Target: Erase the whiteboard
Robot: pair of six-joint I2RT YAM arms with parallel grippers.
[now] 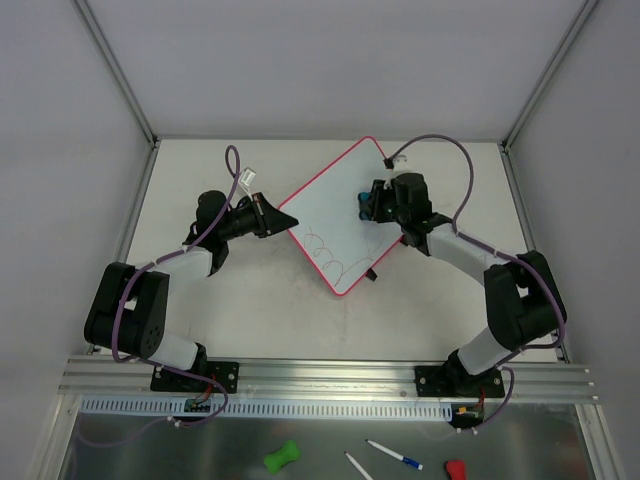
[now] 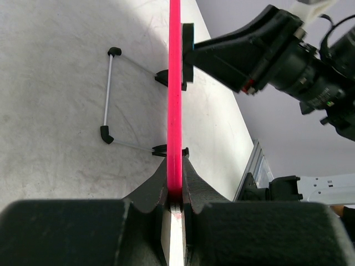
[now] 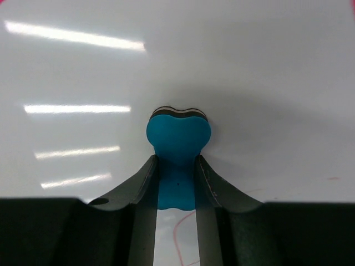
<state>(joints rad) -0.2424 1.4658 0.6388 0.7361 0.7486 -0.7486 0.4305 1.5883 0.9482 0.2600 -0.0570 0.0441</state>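
Observation:
The whiteboard (image 1: 335, 215) lies turned like a diamond mid-table, white with a pink-red rim and red scribbles near its lower corner. My left gripper (image 1: 283, 217) is shut on the board's left rim; the left wrist view shows the rim (image 2: 175, 100) edge-on between the jaws. My right gripper (image 1: 367, 203) is shut on a blue eraser (image 3: 178, 141) and presses it against the board's white face (image 3: 249, 66). A thin red line shows below the eraser in the right wrist view. Two black clips (image 2: 166, 77) and a wire stand sit on the board's underside.
On the near shelf below the arm bases lie a green eraser (image 1: 282, 457), two markers (image 1: 393, 454) and a red object (image 1: 455, 469). Aluminium frame posts and grey walls bound the table on three sides.

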